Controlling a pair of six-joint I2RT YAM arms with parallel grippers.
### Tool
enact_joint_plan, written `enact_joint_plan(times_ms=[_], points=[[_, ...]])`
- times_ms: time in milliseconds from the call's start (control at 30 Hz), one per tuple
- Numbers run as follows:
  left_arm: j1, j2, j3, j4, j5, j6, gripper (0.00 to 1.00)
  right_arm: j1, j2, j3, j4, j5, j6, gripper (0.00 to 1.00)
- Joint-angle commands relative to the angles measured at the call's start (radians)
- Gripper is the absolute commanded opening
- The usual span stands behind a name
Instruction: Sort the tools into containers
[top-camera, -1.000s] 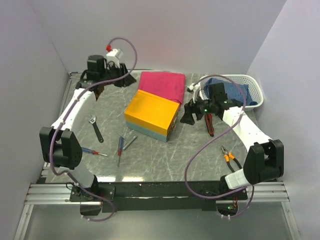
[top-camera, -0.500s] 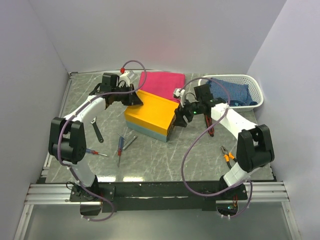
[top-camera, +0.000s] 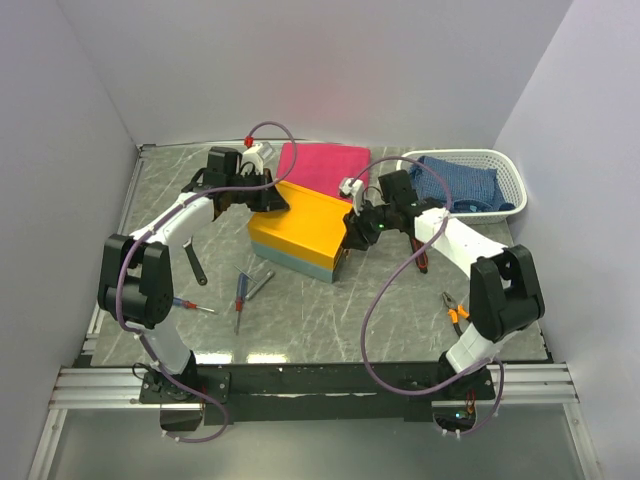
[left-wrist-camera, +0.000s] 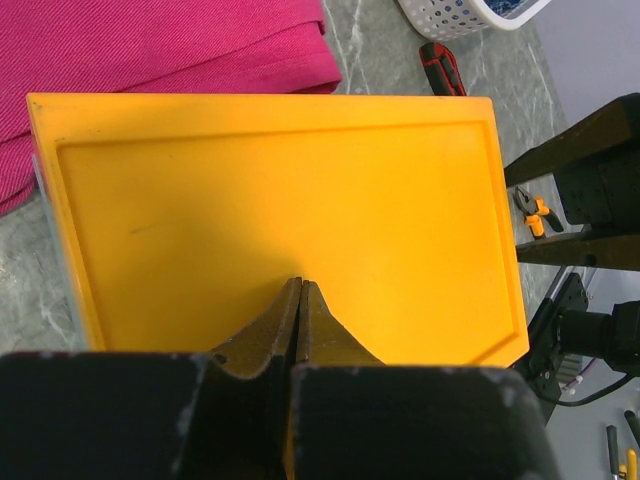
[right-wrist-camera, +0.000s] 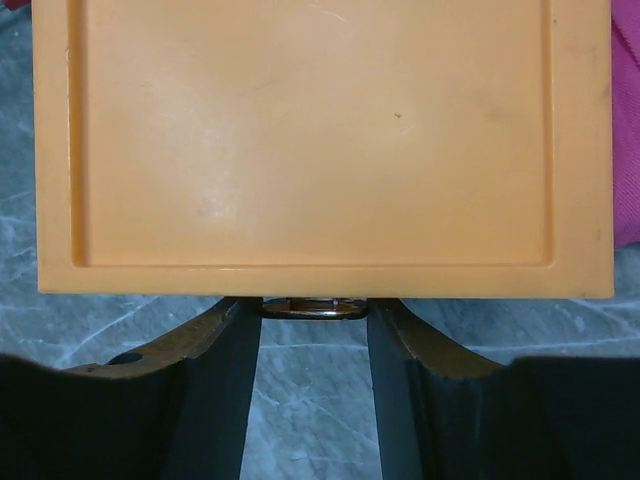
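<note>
The box (top-camera: 300, 230), orange-yellow lid over a pale teal base, stands mid-table. My left gripper (top-camera: 262, 200) rests shut and empty over the lid (left-wrist-camera: 280, 180) near its back-left edge, fingertips (left-wrist-camera: 300, 285) pressed together. My right gripper (top-camera: 352, 232) is at the box's right side, with its jaws on either side of a small metal latch (right-wrist-camera: 314, 308) under the lid's rim and touching its ends. A dark wrench (top-camera: 192, 262), two red-handled screwdrivers (top-camera: 240, 292) (top-camera: 190, 304) and a thin grey tool (top-camera: 260, 285) lie front left. A red-and-black utility knife and orange pliers (top-camera: 458, 312) lie right.
A white slotted basket (top-camera: 510, 180) at the back right holds a blue cloth (top-camera: 460, 185). A pink folded cloth (top-camera: 325, 165) lies behind the box. Walls close in the table on three sides. Cables loop over both arms.
My left gripper swung from the back left corner onto the box lid and shut. The right gripper moved left to the box's side, and its jaws narrowed around the latch.
</note>
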Motion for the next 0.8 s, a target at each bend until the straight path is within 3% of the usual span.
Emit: enact_joint_plan(times_ms=[0,133,367,767], points=[[-0.008,-0.006,-0.006,-0.014,-0.021,0.022,0.04,0.011,-0.053,-0.017,0.06,0.1,-0.031,0.28],[-0.008,0.011,0.013,-0.019,-0.035,0.028,0.04,0.008,-0.128,-0.08,-0.006,0.13,-0.097,0.21],[-0.008,0.009,0.02,-0.007,-0.064,0.021,0.03,-0.039,-0.283,-0.195,-0.103,0.176,-0.178,0.21],[-0.008,-0.027,0.008,0.016,-0.084,0.016,0.02,-0.114,-0.416,-0.327,-0.195,0.246,-0.254,0.21]])
